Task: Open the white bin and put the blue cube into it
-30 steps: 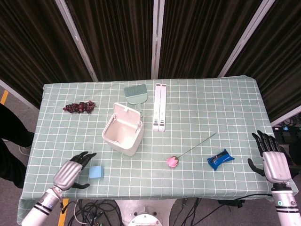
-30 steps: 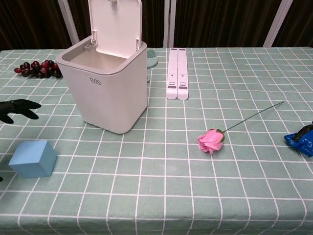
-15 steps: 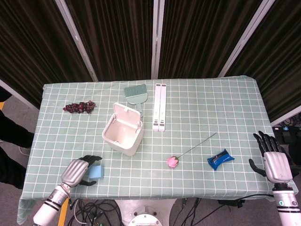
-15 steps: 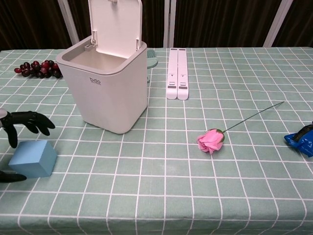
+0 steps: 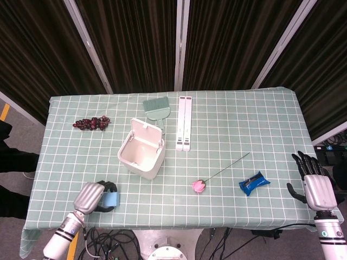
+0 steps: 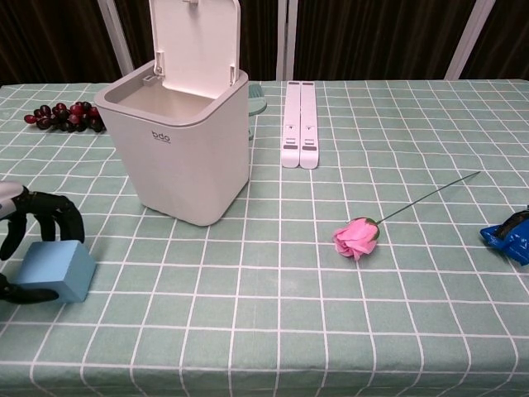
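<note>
The white bin (image 5: 142,150) (image 6: 178,145) stands left of the table's centre with its lid (image 6: 195,41) swung up, showing an empty inside. The blue cube (image 5: 111,200) (image 6: 56,271) rests on the cloth near the front left edge. My left hand (image 5: 93,195) (image 6: 29,227) wraps around it, with fingers (image 6: 51,217) curled over its far top edge and the thumb against its near side. My right hand (image 5: 317,187) hovers over the table's right edge, fingers apart, holding nothing. It is outside the chest view.
Dark grapes (image 5: 91,123) lie at the back left. A green brush (image 5: 156,108) and two white bars (image 5: 184,123) sit behind the bin. A pink rose (image 6: 356,236) on a long stem and a blue packet (image 5: 254,183) lie to the right.
My left hand slid right from beside the cube and closed its fingers around it. The cube turned slightly. My right hand stayed still.
</note>
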You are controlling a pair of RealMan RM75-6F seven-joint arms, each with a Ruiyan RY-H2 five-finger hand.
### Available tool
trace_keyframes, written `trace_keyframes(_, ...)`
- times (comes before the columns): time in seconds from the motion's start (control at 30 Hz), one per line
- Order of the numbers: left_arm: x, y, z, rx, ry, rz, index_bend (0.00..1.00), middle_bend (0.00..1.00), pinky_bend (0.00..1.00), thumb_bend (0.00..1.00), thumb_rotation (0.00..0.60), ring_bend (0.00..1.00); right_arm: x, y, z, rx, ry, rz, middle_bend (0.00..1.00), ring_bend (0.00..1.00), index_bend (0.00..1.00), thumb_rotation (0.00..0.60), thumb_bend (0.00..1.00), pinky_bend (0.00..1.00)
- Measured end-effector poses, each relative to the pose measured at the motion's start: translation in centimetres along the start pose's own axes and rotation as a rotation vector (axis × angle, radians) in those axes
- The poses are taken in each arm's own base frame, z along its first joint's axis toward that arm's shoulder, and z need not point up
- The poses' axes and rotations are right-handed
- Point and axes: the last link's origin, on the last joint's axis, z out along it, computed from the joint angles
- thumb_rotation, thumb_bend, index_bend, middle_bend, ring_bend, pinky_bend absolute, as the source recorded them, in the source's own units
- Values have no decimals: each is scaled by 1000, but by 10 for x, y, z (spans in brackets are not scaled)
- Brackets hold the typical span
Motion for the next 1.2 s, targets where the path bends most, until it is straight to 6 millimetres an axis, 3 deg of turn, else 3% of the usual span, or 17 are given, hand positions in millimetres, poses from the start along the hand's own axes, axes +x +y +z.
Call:
trace_keyframes(0.2,5,1,0,1,31,-5,501,534,715,176,600,530,1,1,0,-2,4,0,0,0,0,600,263,0)
trace_keyframes(0.33,24,-3,-4,10,99,11,501,533,715,173,600,530,2,1,0,-1,6,-3,0,0,0,600,264,0)
trace_keyframes(0.57,96,-13,-11,69,354,90,501,533,716,176,600,530,2,-3,1,13,4,-4,0,0,0,600,272,0)
trace_keyframes(0.77,149,7,7,0,500,122,501,533,720,176,600,530,0,-5,4,20,0,0,0,0,0,600,273,0)
trace_keyframes(0.93,161,33,34,-99,512,117,495,532,720,175,600,529,4,-2,4,11,9,-1,0,0,0,600,273,0)
trace_keyframes(1.07,156,60,58,-190,490,91,491,528,719,167,600,525,4,1,4,0,9,-2,0,0,0,600,273,0)
trace_keyframes(1.2,146,75,78,-235,461,81,463,511,713,159,600,509,5,2,5,-10,10,-2,0,0,0,600,273,0)
